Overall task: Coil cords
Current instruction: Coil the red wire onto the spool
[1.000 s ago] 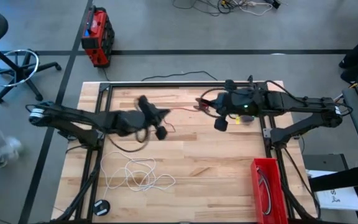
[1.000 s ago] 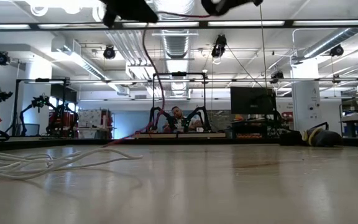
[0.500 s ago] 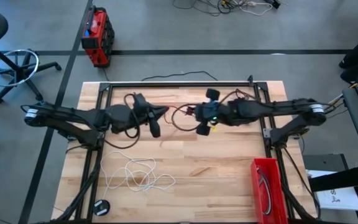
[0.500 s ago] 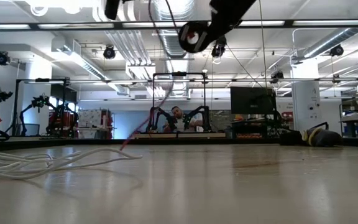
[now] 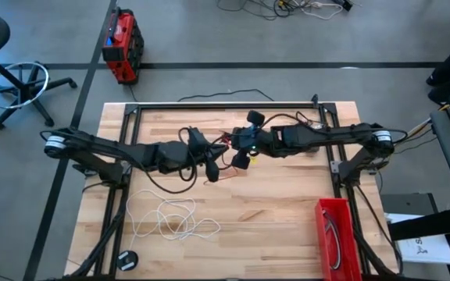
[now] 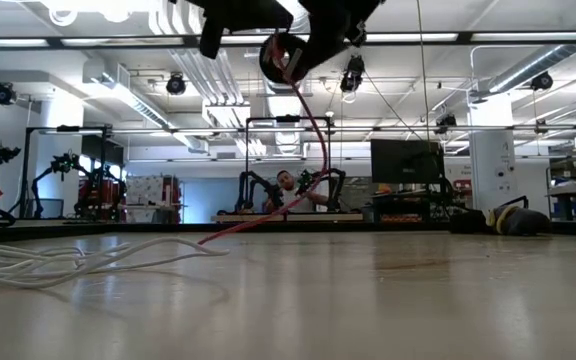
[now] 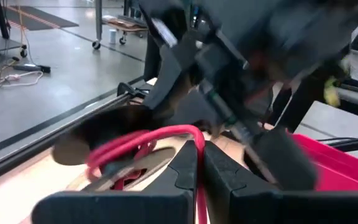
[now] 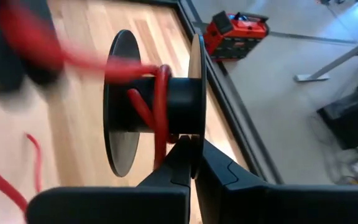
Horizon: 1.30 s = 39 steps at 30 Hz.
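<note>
Near the table's [image 5: 287, 203] far edge, at its middle, the two grippers meet above the wood. The right gripper [image 8: 191, 155] has its fingers closed on the rim of a black spool [image 8: 151, 102] wound with red cord [image 8: 157, 109]. The left gripper [image 7: 199, 163] pinches that cord between nearly closed fingers. A white cord [image 5: 170, 218] lies loose near the front left corner

1. Left gripper [image 5: 209, 160] and right gripper [image 5: 244, 148] meet near the counter [image 5: 272, 203] middle.
2. White cord [image 5: 170, 218] lies loose, nearer the counter's front-left corner.
3. Red bin [image 5: 336, 234] sits at its front-right corner.
</note>
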Each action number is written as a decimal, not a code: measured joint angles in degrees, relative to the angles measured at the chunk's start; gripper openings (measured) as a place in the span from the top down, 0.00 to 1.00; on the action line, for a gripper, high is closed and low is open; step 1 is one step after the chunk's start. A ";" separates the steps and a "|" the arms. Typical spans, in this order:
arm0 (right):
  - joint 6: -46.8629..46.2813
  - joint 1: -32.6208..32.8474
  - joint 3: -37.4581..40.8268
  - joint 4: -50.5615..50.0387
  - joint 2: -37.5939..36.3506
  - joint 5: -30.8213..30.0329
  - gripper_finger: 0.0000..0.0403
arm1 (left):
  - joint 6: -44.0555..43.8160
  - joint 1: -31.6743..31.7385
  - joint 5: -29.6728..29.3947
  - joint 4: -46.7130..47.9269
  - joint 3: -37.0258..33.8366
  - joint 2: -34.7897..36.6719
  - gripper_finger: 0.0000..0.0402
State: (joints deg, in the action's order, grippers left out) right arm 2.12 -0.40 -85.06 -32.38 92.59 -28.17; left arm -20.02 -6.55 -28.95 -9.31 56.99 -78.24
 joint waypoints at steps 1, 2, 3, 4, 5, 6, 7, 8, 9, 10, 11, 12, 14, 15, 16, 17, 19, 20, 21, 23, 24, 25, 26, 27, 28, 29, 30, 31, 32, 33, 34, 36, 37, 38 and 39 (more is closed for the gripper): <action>-0.51 0.00 -0.16 0.04 -0.38 0.11 1.00 | 0.05 0.00 0.00 -0.26 -0.01 -0.38 1.00; -0.93 0.00 -0.39 0.18 -0.72 0.18 1.00 | 0.34 0.00 0.03 -0.78 -0.01 -0.77 1.00; -1.19 0.00 -0.54 0.84 -1.11 0.84 1.00 | 0.64 0.00 0.33 -1.88 0.03 -1.30 1.00; -1.56 0.00 -0.68 1.55 -1.44 1.90 1.00 | 1.17 0.00 0.92 -2.79 0.09 -1.69 1.00; -2.10 0.00 -0.86 1.99 -1.88 2.90 1.00 | 1.52 0.00 1.05 -3.52 0.09 -2.10 1.00; -2.58 0.00 -0.87 2.48 -2.20 3.94 1.00 | 1.85 0.00 1.09 -4.31 0.09 -2.62 1.00; -2.86 0.00 -0.87 3.48 -2.39 5.11 1.00 | 2.13 0.00 1.11 -4.71 0.09 -3.03 1.00; -3.31 0.00 -0.87 4.77 -2.69 6.44 1.00 | 2.45 0.00 1.09 -4.69 0.09 -3.35 1.00; -3.69 0.00 -0.91 5.04 -3.05 7.77 1.00 | 2.67 0.00 1.16 -4.74 0.07 -3.77 1.00; -3.70 0.00 -0.91 5.29 -3.28 8.62 1.00 | 2.81 0.00 1.27 -4.95 0.07 -4.06 1.00; -3.72 0.00 -0.91 5.92 -3.59 9.78 1.00 | 2.96 0.00 1.24 -4.72 0.07 -4.13 1.00; -3.75 0.00 -0.90 6.25 -4.01 10.41 1.00 | 3.11 -0.02 1.22 -4.41 0.07 -4.13 1.00; -3.73 0.00 -0.89 6.28 -4.98 10.77 1.00 | 3.68 0.00 1.15 -4.21 0.07 -4.09 1.00; -3.73 0.02 -0.89 6.12 -5.64 10.94 1.00 | 4.10 -0.02 0.97 -3.83 0.07 -4.04 0.99; -3.64 0.02 -0.89 5.94 -6.27 11.21 1.00 | 4.51 -0.03 0.90 -3.50 0.07 -3.88 0.98; -3.60 0.02 -0.89 5.84 -7.01 11.98 1.00 | 4.77 -0.04 0.87 -3.18 0.07 -3.61 0.98; -3.54 0.02 -0.89 5.20 -8.43 13.52 1.00 | 4.91 -0.09 0.80 -3.16 0.10 -3.31 0.98; -3.13 0.02 -0.85 5.00 -9.26 14.22 1.00 | 5.15 -0.09 0.54 -3.20 0.16 -3.24 0.98; -2.72 0.03 -0.81 4.67 -10.07 14.91 1.00 | 5.59 -0.15 0.05 -3.16 0.16 -3.24 0.98; -1.95 0.45 -0.80 4.17 -11.42 15.24 1.00 | 6.05 -0.15 -0.23 -3.12 0.20 -3.21 0.99; -1.44 0.56 -0.80 3.66 -12.07 15.22 1.00 | 6.07 -0.13 -0.28 -2.96 0.20 -3.20 0.99; -1.11 0.72 -0.80 3.14 -12.63 15.24 1.00 | 6.21 -0.13 -0.31 -2.90 0.20 -3.17 1.00; -0.90 0.96 -0.80 2.88 -13.14 15.26 1.00 | 6.63 -0.15 -0.28 -2.90 0.20 -3.18 1.00; -0.35 1.20 -0.80 2.32 -13.68 15.28 1.00 | 7.15 -0.17 -0.28 -2.82 0.20 -3.19 1.00; 0.26 1.47 -0.80 1.61 -13.98 15.29 1.00 | 7.53 -0.17 -0.28 -2.74 0.20 -3.19 1.00; 0.66 1.71 -0.80 1.21 -14.26 15.27 1.00 | 7.57 -0.17 -0.26 -2.81 0.20 -3.19 1.00; 1.18 1.96 -0.80 0.60 -14.54 15.24 1.00 | 7.68 -0.17 -0.26 -2.74 0.20 -3.19 1.00; 1.66 2.25 -0.80 -0.47 -14.71 15.19 1.00 | 8.13 -0.17 -0.26 -2.62 0.18 -3.19 1.00; 1.99 2.53 -0.80 -1.36 -14.82 15.17 1.00 | 8.73 -0.17 -0.23 -2.61 0.18 -3.23 1.00; 2.44 2.73 -0.80 -2.31 -14.90 15.15 1.00 | 9.24 -0.17 -0.20 -2.51 0.17 -3.26 1.00; 2.85 2.91 -0.80 -3.61 -15.01 15.17 1.00 | 9.70 -0.17 -0.20 -2.25 0.15 -3.26 1.00; 3.03 3.17 -0.80 -6.78 -15.12 15.17 1.00 | 10.72 -0.17 -0.11 -1.84 0.07 -3.21 1.00; 3.03 3.17 -0.80 -8.25 -15.12 15.22 1.00 | 11.37 -0.17 -0.11 -1.63 0.07 -3.08 1.00; 3.02 3.18 -0.80 -9.84 -15.09 15.38 1.00 | 12.01 -0.17 -0.02 -1.09 0.03 -2.67 1.00; 3.00 3.24 -0.80 -11.28 -15.06 15.79 1.00 | 12.32 -0.15 0.04 -0.58 0.04 -2.41 1.00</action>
State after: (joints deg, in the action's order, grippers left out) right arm 5.12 2.84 -85.86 -43.66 77.54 -12.38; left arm -7.69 -6.70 -28.91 -9.88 57.03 -80.65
